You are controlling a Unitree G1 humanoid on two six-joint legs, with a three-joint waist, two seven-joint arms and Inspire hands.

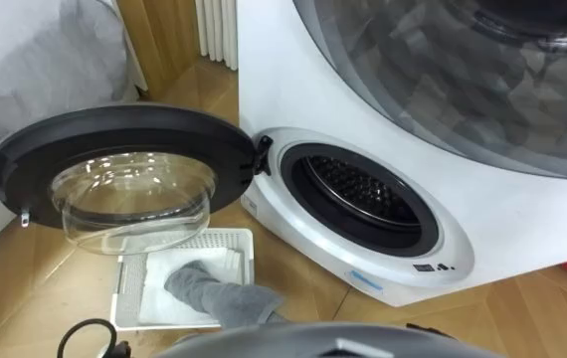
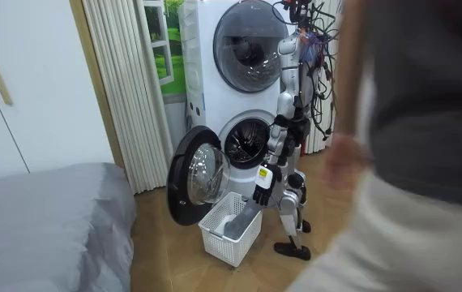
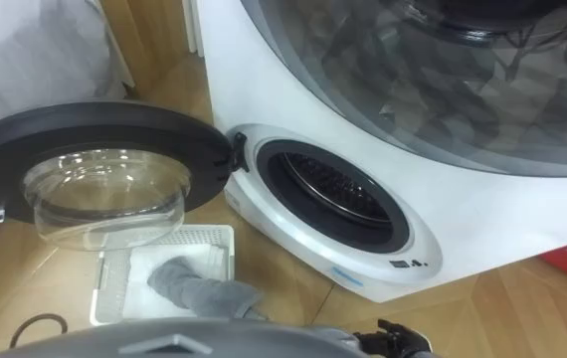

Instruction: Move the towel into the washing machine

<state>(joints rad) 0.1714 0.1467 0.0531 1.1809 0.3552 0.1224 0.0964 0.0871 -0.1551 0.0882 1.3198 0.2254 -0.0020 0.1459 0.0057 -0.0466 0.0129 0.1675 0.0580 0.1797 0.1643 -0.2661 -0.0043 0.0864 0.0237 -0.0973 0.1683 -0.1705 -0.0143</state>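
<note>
Nearby, towel (image 1: 204,288) in basket (image 1: 232,237); hand (image 2: 261,190) just above.

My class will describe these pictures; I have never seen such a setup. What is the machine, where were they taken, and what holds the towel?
It is a humanoid robot. Two pictures come from cameras in its head, looking down; the third from a camera across the room. The white washing machine has its round black glass door open. On the wooden floor stands a white plastic basket with a grey towel partly in it. In the room view one hand hangs over the basket; it is not gripping the towel.
</note>
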